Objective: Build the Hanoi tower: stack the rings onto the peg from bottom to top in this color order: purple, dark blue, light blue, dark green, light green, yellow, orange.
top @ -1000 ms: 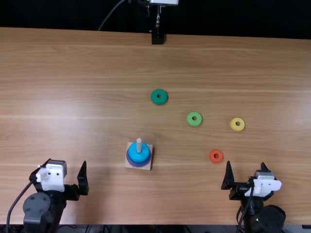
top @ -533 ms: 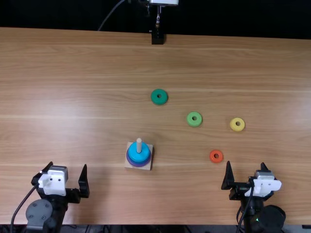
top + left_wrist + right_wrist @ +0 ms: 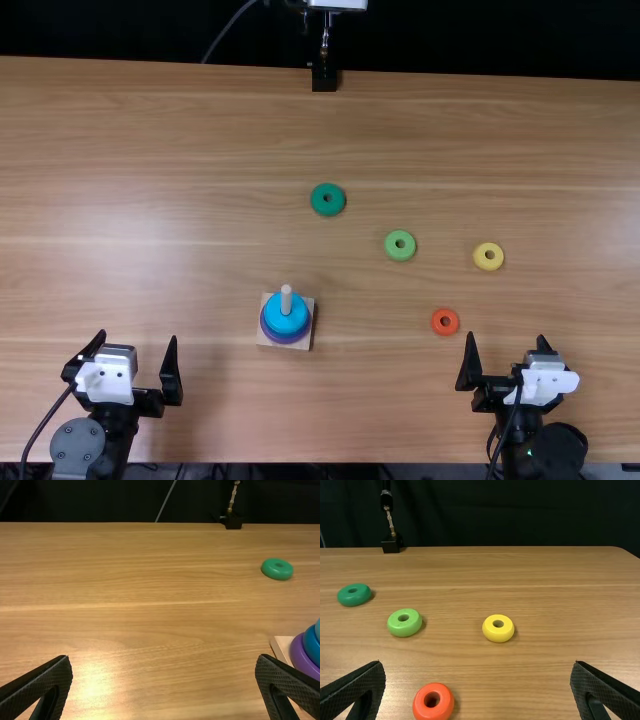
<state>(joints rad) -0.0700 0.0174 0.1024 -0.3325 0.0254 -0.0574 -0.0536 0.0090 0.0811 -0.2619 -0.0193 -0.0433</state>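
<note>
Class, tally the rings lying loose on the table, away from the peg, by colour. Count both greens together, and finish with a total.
Green: 2 (a dark green ring and a light green ring)
Yellow ring: 1
Orange ring: 1
Total: 4

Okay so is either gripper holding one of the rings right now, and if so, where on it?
Nothing is held: the left gripper and the right gripper both stand open, with no ring between their fingers.

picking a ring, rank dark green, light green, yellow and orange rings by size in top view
dark green ring
light green ring and yellow ring: too alike to rank
orange ring
</note>
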